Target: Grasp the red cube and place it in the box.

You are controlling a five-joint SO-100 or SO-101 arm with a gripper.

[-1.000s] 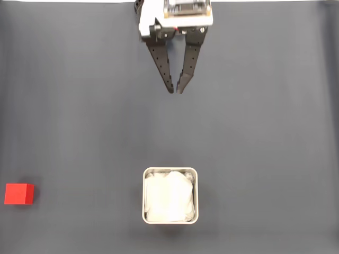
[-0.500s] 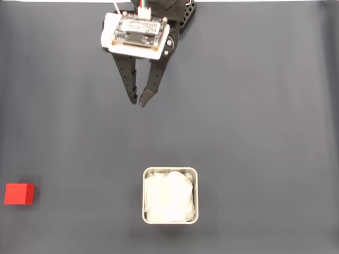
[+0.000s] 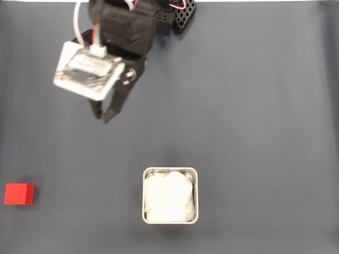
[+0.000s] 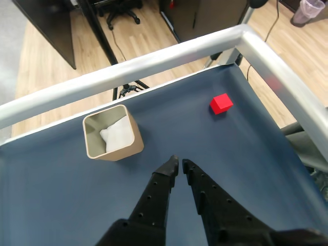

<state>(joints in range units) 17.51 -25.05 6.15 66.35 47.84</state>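
The red cube (image 3: 19, 193) lies at the far left edge of the dark mat in the fixed view; the wrist view shows the red cube (image 4: 221, 103) ahead and to the right. The box (image 3: 144, 196), a beige one with white cloth inside, sits low in the middle, and in the wrist view the box (image 4: 115, 149) stands ahead to the left. My gripper (image 3: 102, 117) hangs over the upper left of the mat, well apart from both. Its black fingers (image 4: 159, 187) point forward with tips almost touching, so the gripper (image 4: 179, 164) is shut on nothing.
A dark blue-grey mat (image 3: 254, 116) covers the table. In the wrist view a metal rail (image 4: 154, 56) borders the mat's far and right sides, with wooden floor and furniture legs beyond. Bare mat lies between gripper, cube and box.
The arm has swung left in the fixed view and reached further out over the mat, tilting toward the cube's side. Cube and box have not moved. The fingers stay together.
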